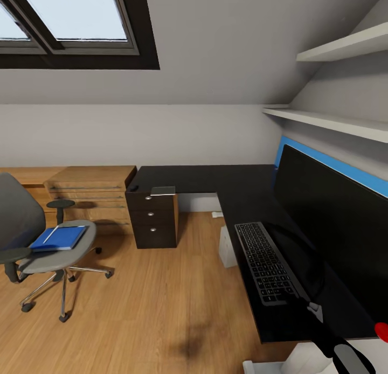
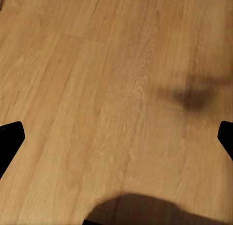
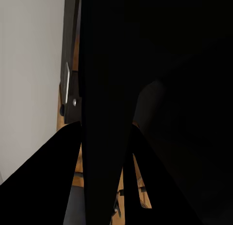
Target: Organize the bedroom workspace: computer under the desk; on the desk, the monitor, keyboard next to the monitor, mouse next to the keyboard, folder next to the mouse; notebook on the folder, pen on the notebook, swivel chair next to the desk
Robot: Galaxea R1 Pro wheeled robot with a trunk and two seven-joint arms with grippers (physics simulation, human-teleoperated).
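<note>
Glossy black desk (image 1: 215, 181) (L-shaped) under grey attic slope, oak floor (image 2: 97, 89); left jaws spread, right jaws low by desk's front edge

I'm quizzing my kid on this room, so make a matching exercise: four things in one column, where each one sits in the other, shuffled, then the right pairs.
Things:
1. folder
2. keyboard
3. drawer unit
4. monitor

Places:
A. on the desk, in front of the screen
B. under the desk's far end, on the floor
C. on the swivel chair seat
D. standing on the desk along the blue panel

Pairs: 1-C, 2-A, 3-B, 4-D
</note>
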